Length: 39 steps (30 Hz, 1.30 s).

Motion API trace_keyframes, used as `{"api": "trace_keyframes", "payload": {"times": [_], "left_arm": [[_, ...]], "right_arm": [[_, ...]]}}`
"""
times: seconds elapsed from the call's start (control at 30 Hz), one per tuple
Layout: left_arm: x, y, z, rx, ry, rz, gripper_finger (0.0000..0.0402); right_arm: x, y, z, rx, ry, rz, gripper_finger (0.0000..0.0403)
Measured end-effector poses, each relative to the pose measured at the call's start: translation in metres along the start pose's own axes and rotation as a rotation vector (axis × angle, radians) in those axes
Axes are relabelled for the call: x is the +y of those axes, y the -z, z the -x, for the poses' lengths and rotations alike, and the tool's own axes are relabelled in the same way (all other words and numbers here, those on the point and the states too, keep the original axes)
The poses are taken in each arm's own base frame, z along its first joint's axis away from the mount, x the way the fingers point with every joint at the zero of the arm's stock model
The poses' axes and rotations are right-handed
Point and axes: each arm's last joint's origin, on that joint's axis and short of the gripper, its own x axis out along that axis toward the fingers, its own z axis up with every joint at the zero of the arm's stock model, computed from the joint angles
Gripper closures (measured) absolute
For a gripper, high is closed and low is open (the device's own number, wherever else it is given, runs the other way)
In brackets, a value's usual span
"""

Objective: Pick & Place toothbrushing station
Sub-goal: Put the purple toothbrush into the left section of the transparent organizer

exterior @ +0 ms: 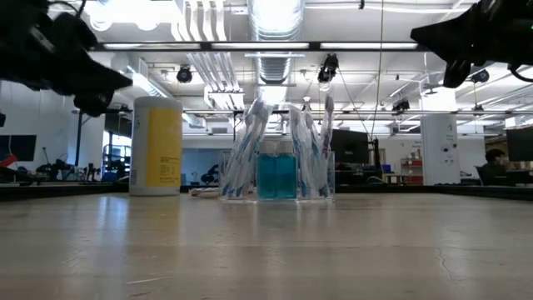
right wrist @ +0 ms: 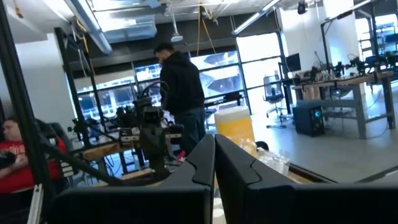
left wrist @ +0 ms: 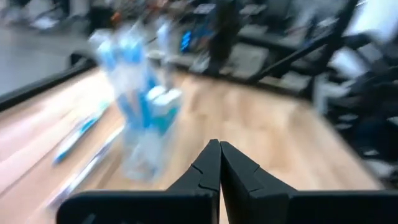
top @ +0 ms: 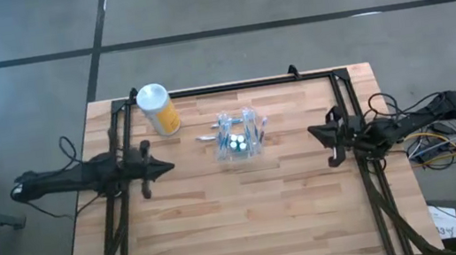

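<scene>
Standing near the middle of the table point(top: 250, 223), slightly toward its far edge, is one toothbrushing station point(top: 239, 138), a clear box holding several upright toothbrushes and a blue block. There are two grippers, both with jaws pressed together and holding nothing. The left gripper point(top: 164, 165) hangs to the left of the station, well apart from it, and the right gripper point(top: 315, 132) hangs to its right, also apart. The near half of the table in front of the station is bare wood. One yellow canister point(top: 158, 110) with a white lid stands behind and to the left of the station, near the far edge.
</scene>
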Motion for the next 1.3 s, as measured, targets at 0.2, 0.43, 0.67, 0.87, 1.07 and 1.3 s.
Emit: {"api": "trace_keyframes", "payload": {"times": [0.2, 0.43, 0.67, 0.87, 1.07, 1.3], "left_arm": [[0.002, 0.003, -0.022, 0.203, -0.161, -0.037, 0.0398], [-0.001, -0.016, -0.065, 0.407, -0.277, -0.167, 0.0369], [0.008, -0.032, -0.114, 0.646, -0.369, -0.325, 0.0341], [0.047, -0.041, -0.145, 0.760, -0.378, -0.334, 0.0320], [0.087, -0.037, -0.158, 0.843, -0.317, -0.265, 0.0285], [0.095, -0.040, -0.182, 0.875, -0.293, -0.329, 0.0230]], "right_arm": [[0.000, 0.001, 0.000, 0.005, -0.001, 0.032, 0.0394], [0.000, 0.002, 0.000, 0.013, -0.002, 0.036, 0.0394], [0.000, 0.006, 0.000, 0.056, -0.006, 0.048, 0.0394], [0.001, 0.008, 0.000, 0.076, -0.050, 0.034, 0.0394], [0.002, 0.011, 0.000, 0.103, -0.056, 0.026, 0.0394], [0.001, 0.017, 0.001, 0.163, -0.070, 0.053, 0.0394]]}}
